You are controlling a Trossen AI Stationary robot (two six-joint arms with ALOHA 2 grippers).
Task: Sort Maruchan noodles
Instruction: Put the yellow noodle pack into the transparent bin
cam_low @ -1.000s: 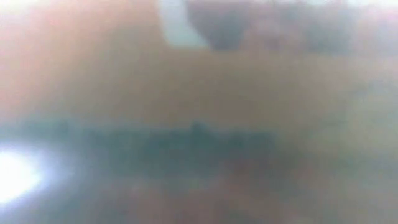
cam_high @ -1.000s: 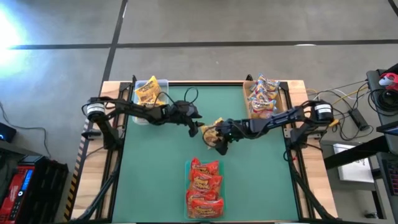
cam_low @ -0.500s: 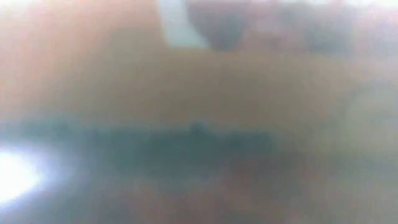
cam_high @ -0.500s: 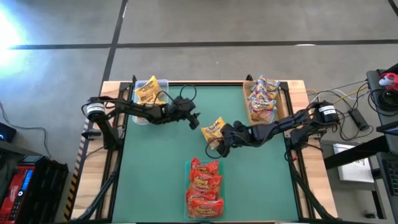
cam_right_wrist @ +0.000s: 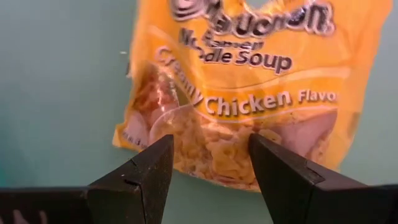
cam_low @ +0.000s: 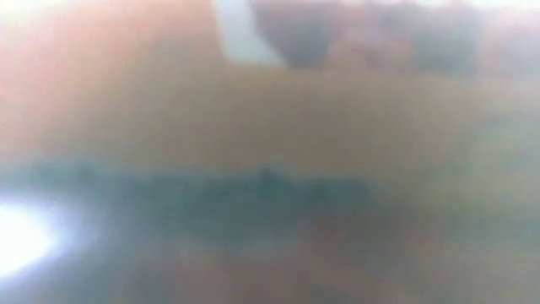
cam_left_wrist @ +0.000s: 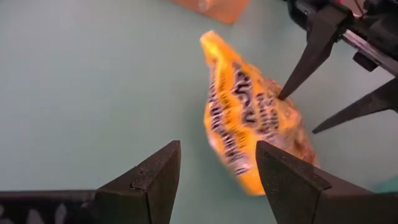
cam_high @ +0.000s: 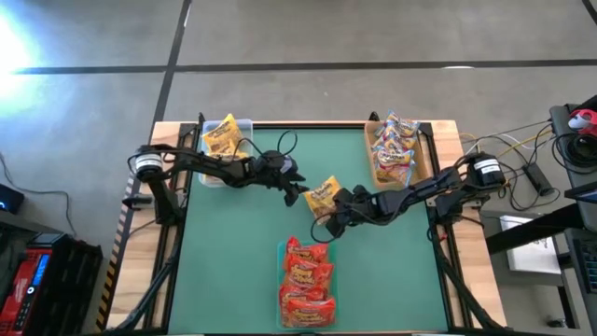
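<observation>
One yellow Maruchan noodle packet (cam_high: 323, 192) lies on the green mat (cam_high: 233, 252) near the middle of the table. My left gripper (cam_high: 299, 193) stands open just to its left, and the packet (cam_left_wrist: 245, 118) shows ahead of its fingers. My right gripper (cam_high: 333, 215) is open at the packet's near right side. Its fingertips stand over the packet's near edge (cam_right_wrist: 211, 171). More packets lie in three trays. The low view is blurred out. My right gripper comes at the yellow packet slanting down from the table's right. In the left wrist view one fingertip (cam_left_wrist: 283, 94) stands against the packet's printed face. I cannot tell whether it touches. The packet is not between the fingers.
A clear tray (cam_high: 244, 126) at the far left holds yellow packets. A brown tray (cam_high: 425, 149) at the far right holds pale packets with pink labels. A green tray (cam_high: 279, 254) at the near middle holds red-orange packets. Bare mat lies to the near left and near right.
My right gripper has drawn back a little toward the near right and rolled at the wrist, uncovering the yellow packet it stood over. The packet stays on the mat in about the same place.
</observation>
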